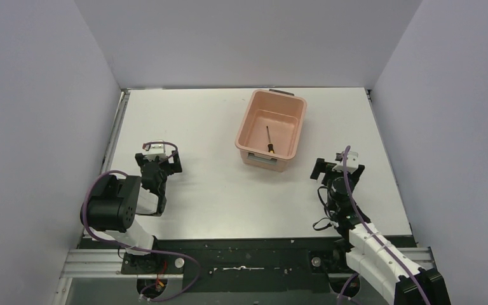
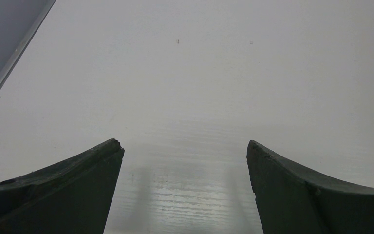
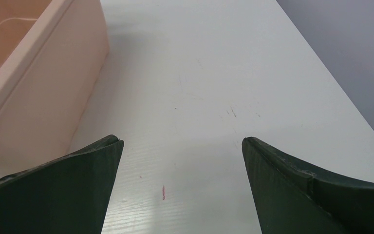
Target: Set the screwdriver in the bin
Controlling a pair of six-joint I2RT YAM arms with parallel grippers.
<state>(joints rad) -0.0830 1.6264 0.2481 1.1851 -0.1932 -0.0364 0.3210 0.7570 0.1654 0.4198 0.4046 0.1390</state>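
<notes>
Two grippers are seen wide open and empty. On the left, the left gripper (image 2: 184, 146) is held low over the table (image 1: 210, 190), nothing touched. In the middle, the screwdriver (image 1: 269, 138) is found lying inside the bin (image 1: 246, 121), so the task is judged done and only parking the arms is called for. On the right, the right gripper (image 3: 182, 141) is spread just beside the bin's wall, apart from it.
</notes>
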